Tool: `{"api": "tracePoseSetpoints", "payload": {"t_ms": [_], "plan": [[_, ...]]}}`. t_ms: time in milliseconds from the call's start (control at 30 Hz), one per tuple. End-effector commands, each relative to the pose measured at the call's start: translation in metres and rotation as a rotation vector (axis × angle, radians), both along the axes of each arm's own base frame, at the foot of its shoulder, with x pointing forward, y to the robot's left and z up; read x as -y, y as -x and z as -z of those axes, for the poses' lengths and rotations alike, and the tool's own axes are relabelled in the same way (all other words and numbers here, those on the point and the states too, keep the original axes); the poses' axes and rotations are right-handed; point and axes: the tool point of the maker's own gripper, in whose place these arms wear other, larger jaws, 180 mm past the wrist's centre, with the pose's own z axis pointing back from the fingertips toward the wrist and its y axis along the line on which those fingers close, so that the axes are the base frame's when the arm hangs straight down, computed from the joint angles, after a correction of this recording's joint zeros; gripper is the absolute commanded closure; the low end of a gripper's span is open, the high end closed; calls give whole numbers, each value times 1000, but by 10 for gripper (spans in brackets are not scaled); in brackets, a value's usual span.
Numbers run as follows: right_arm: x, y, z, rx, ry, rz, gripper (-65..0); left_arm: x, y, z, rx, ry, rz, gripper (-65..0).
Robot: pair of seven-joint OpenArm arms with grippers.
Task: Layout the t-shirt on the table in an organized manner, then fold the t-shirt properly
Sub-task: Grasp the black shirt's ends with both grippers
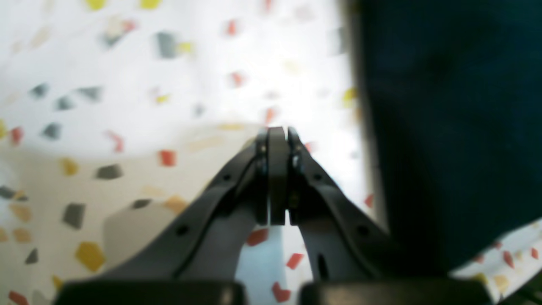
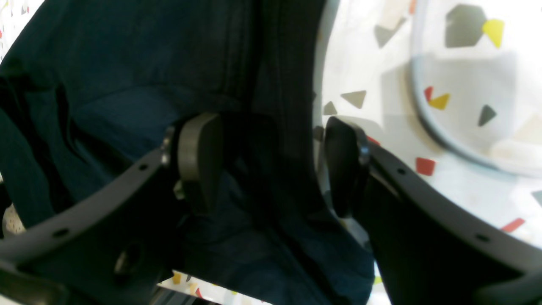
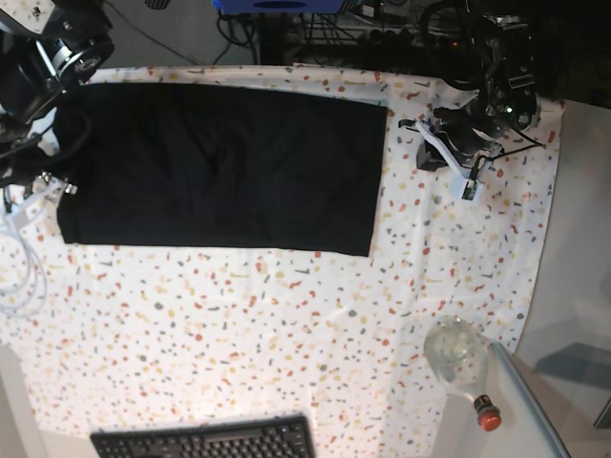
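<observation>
Keyboard [image 3: 205,441]: black, at the near edge of the tabletop [image 3: 286,315], partly cut off by the frame.

Bottle [image 3: 460,361]: clear glass with a red cap, lying at the near right corner of the cloth, well apart from the shirt.

T-shirt [image 3: 220,167]: black, laid flat as a wide rectangle on the far half of the tabletop. Long axis runs left to right in the base view; the short straight edge at the right lies near the left end effector. The left short edge lies under the right arm.

Left end effector [image 1: 277,140]: fingers pressed together with nothing between them, hovering over bare speckled cloth, the shirt's edge just beside it. In the base view it sits beyond the shirt's right edge [image 3: 449,143].

Right end effector [image 2: 271,165]: fingers spread wide, straddling a band of dark fabric at the shirt's edge; one pad [image 2: 199,161] is over cloth, the other over the tabletop.

View differences: only the base view shows the shirt's full outline, the keyboard and the bottle. Only the right wrist view shows the folds and seam ridges near the edge.
</observation>
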Motion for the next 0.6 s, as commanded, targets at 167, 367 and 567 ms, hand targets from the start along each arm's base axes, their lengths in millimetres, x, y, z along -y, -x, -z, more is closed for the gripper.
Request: {"api": "tracePoseSetpoints", "payload": {"t_ms": [167, 367, 567], "plan": [[-16, 6, 3, -33, -34, -32, -348, 32, -14, -4, 32, 44, 72, 0], [-16, 5, 4, -23, -32, -25, -329, 50, -12, 7, -2, 67, 111, 0], [-21, 4, 5, -20, -42, -26, -59, 61, -8, 13, -24, 78, 141, 0]]}}
